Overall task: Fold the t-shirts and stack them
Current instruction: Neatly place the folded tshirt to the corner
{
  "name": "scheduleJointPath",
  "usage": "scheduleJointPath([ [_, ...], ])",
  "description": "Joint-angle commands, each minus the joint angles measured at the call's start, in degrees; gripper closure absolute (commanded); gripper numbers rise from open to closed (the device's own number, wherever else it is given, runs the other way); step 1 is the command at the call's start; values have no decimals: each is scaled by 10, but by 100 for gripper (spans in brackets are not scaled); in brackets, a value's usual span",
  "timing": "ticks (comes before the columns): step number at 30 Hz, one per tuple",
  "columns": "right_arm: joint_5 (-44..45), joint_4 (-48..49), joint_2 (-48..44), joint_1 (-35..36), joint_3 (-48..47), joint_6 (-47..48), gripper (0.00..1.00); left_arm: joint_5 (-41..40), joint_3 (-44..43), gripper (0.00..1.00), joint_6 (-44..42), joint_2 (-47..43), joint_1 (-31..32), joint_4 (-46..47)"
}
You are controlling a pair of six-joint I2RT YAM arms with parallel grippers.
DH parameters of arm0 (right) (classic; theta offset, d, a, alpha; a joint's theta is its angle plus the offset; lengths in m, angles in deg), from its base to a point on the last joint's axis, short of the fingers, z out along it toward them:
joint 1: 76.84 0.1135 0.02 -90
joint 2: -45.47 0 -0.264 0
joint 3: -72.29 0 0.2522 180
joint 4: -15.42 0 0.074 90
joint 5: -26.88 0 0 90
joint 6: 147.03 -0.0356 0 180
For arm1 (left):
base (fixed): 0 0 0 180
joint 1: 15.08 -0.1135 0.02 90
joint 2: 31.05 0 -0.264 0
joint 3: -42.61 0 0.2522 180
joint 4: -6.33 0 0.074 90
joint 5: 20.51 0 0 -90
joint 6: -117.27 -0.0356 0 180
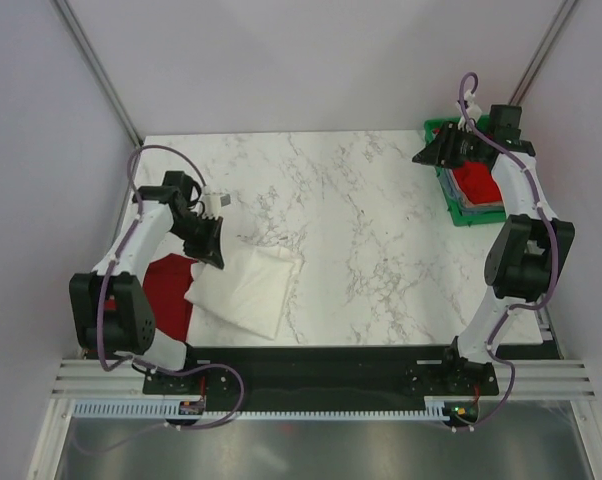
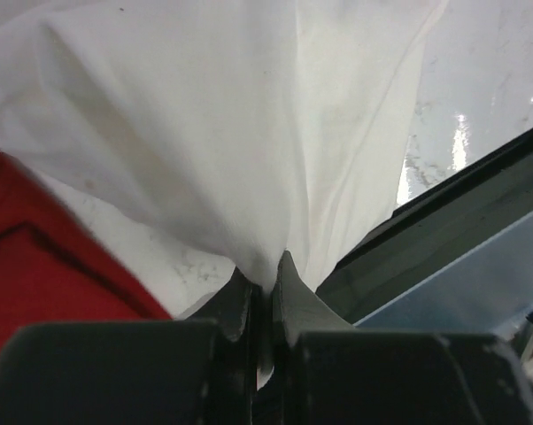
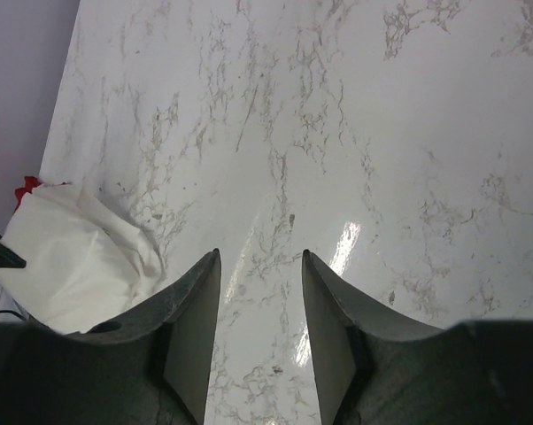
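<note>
The work surface is a white marble-patterned table [image 1: 381, 230] enclosed by pale walls, with a black base strip [image 1: 331, 358] along its near edge.

1. Hidden or cut-off items
- I read the left gripper [image 2: 265, 282] as pressed together on a pinch of the white t-shirt [image 1: 246, 288]. In the left wrist view the cloth fans up from the pinch and fills most of the frame, so I cannot trace its hem or sleeves.
- The white t-shirt is folded into a rough square, with one corner held up, at the near-left of the table.
- A red t-shirt [image 1: 167, 288] lies partly beneath it on the left. I cannot tell how much is covered, and the left arm cuts off its near-left part.
- A second red t-shirt [image 1: 476, 182] sits in the green tray [image 1: 439, 128] at the far-right corner. The right arm crosses the tray and hides part of both.

2. Edges and room
- The right gripper [image 3: 260, 301] hangs over marble just beside the tray, jaws apart, nothing between them.
- The near corner of the white t-shirt lies close to the base strip, and the red t-shirt lies near the table's left edge.
- Bare marble runs from the right edge of the white t-shirt across to the tray, and over the far-left area.
</note>
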Motion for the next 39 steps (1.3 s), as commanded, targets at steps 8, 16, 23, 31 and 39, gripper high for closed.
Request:
scheduleJointPath([
  [8,-38,7,-51,-1,45,17,51,-132,73,98,-83,-190,-114,-45],
  [16,-48,5,-60,-1,61,19,51,-174,79,98,-155,-276,-170,-70],
  [23,-54,7,-57,4,62,18,51,-171,63,98,-239,-309,-245,-100],
  [31,-56,11,-60,11,64,21,51,-167,14,98,-313,-291,-318,-96],
  [39,-59,15,-61,14,75,19,51,-159,-65,98,-368,-261,-373,-121],
])
